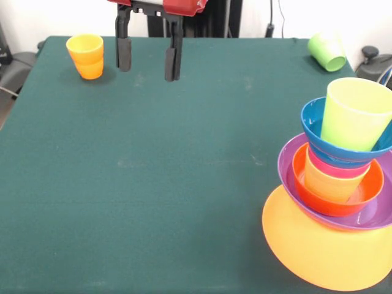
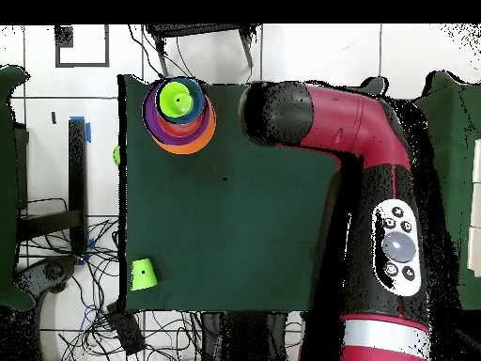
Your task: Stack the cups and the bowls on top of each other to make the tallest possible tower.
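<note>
The tower [image 1: 334, 184] stands at the right edge. An upturned orange bowl [image 1: 318, 251] is its base, then a purple bowl [image 1: 288, 160], a red-orange bowl [image 1: 301, 184] holding an orange cup [image 1: 331, 184], a blue bowl [image 1: 313, 125], and a yellow-green cup [image 1: 355, 113] on top. From overhead the tower [image 2: 178, 113] sits in the table's upper left corner. A separate orange cup [image 1: 86, 55] stands upright at the far left. A lime green cup [image 1: 326, 51] [image 2: 143, 274] lies on its side. My gripper [image 1: 149, 58] hangs open and empty just right of the orange cup. The overhead view hides it beneath the arm [image 2: 366, 179].
The green table cloth [image 1: 153, 184] spreads between gripper and tower. The tower's base reaches the picture's right and near edges. In the overhead view the arm covers the table's right side, and cables [image 2: 113, 320] lie on the floor past the table's lower left corner.
</note>
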